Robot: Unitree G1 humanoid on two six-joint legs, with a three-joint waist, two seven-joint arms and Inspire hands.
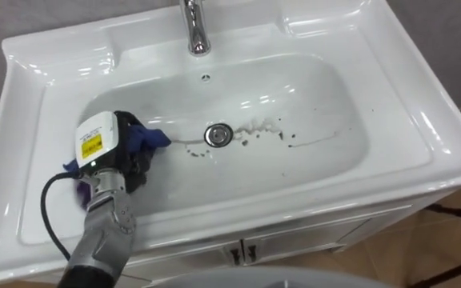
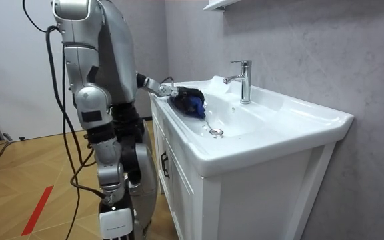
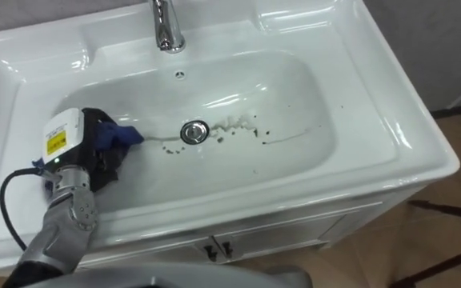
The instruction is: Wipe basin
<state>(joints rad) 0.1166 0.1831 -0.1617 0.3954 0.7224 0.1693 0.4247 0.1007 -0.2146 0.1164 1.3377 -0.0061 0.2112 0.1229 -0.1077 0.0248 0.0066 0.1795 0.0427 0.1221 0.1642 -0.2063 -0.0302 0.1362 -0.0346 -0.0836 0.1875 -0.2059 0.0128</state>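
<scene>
A white basin [image 1: 350, 96] is set in a vanity top, with a chrome drain [image 1: 218, 134] at its middle. Dark specks and a thin grey streak [image 1: 294, 140] lie on the bowl's bottom to the right of the drain. My left hand [image 1: 122, 152] is down in the bowl's left part, its fingers curled on a bunched blue cloth [image 1: 152, 139] that pokes out toward the drain. In the room view the same left hand [image 2: 176, 91] holds the blue cloth [image 2: 193, 103] over the bowl's far end.
A chrome faucet [image 1: 196, 28] stands at the back middle of the basin, with a small overflow hole [image 1: 206, 78] below it. White cabinet doors [image 1: 242, 252] sit under the front rim. I stand close against the vanity's front on a wooden floor [image 2: 39, 180].
</scene>
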